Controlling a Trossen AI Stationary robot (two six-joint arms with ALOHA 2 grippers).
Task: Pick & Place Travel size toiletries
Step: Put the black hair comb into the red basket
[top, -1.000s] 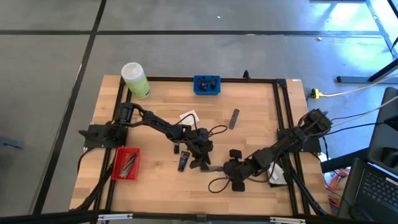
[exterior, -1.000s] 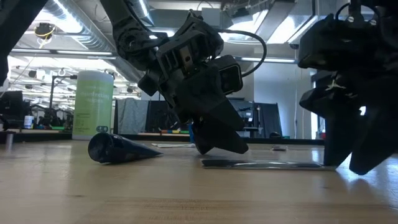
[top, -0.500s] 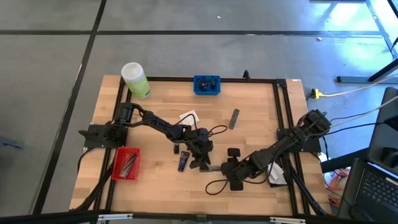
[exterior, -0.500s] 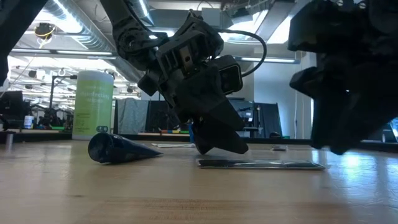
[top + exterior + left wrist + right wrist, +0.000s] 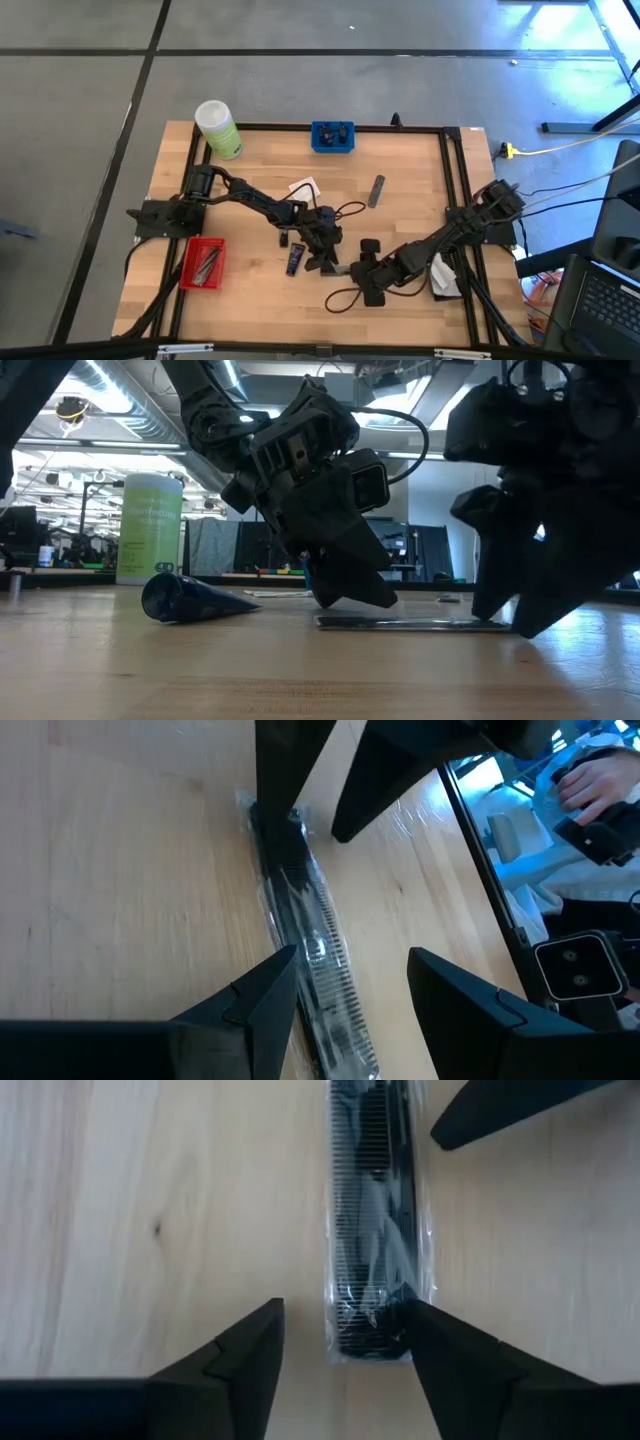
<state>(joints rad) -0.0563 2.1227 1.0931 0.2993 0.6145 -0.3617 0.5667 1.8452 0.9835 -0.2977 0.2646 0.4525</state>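
Observation:
A clear packet [image 5: 343, 269] with a dark comb-like item inside lies flat on the table between my two grippers. My left gripper [image 5: 350, 990] is open and tipped down over one end of the packet [image 5: 310, 930], a finger on either side. My right gripper [image 5: 345, 1350] is open at the other end [image 5: 378, 1320], facing the left one. A dark navy tube [image 5: 294, 260] lies left of the left gripper. A slim grey tube [image 5: 376, 190] and a white sachet [image 5: 304, 188] lie farther back. My left gripper has the packet running between its fingers, close to one finger [image 5: 265, 1000]; I cannot tell whether it touches. My right gripper has one finger [image 5: 455, 1350] at the corner of the packet's end [image 5: 400, 1315]; touching or not, I cannot tell.
A red tray [image 5: 203, 263] with grey items sits near the left edge. A blue tray [image 5: 332, 136] stands at the far edge, and the big light-green bottle [image 5: 217, 128] stands at the far left corner. A person's hand [image 5: 590, 790] shows beyond the table.
My right gripper has lifted off the table, moved toward the table's left along the packet toward the left gripper, and come down again at the packet's end.

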